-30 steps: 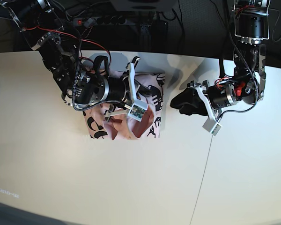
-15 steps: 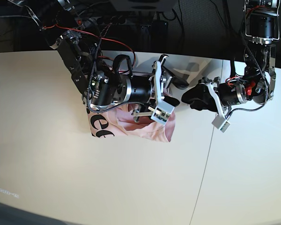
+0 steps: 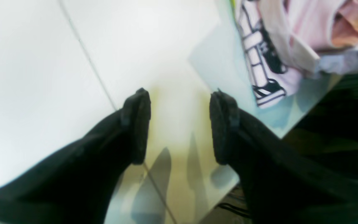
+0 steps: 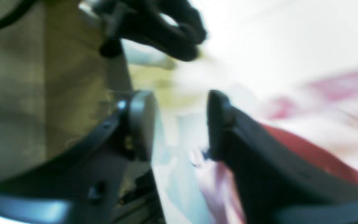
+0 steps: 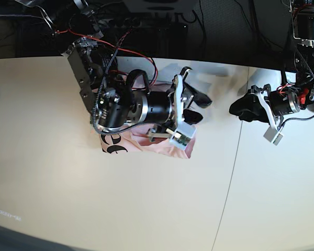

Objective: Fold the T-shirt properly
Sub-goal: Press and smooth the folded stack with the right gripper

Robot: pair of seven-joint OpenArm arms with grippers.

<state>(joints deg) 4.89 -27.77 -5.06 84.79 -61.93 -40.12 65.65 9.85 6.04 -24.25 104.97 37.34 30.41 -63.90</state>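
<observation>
The pale pink T-shirt [image 5: 146,144] lies bunched on the white table under my right arm, with black lettering [image 5: 113,148] showing at its left end. My right gripper [image 5: 198,107] is open just past the shirt's right edge. In the blurred right wrist view the gripper [image 4: 180,124] holds nothing, and pink cloth [image 4: 322,124] lies beside and below its fingers. My left gripper [image 5: 237,110] is open and empty, further right over bare table. The left wrist view shows its fingers [image 3: 135,124] apart, with the printed shirt [image 3: 269,53] at the top right.
The table's far edge [image 5: 220,65] runs behind both arms, with cables and a power strip [image 5: 131,21] in the dark beyond. A seam [image 5: 227,198] crosses the tabletop at the right. The right arm's body [image 5: 120,104] covers most of the shirt.
My right arm has swept to the right across the shirt, leaving it bunched in about the same place. My left arm has pulled away to the right, off the shirt.
</observation>
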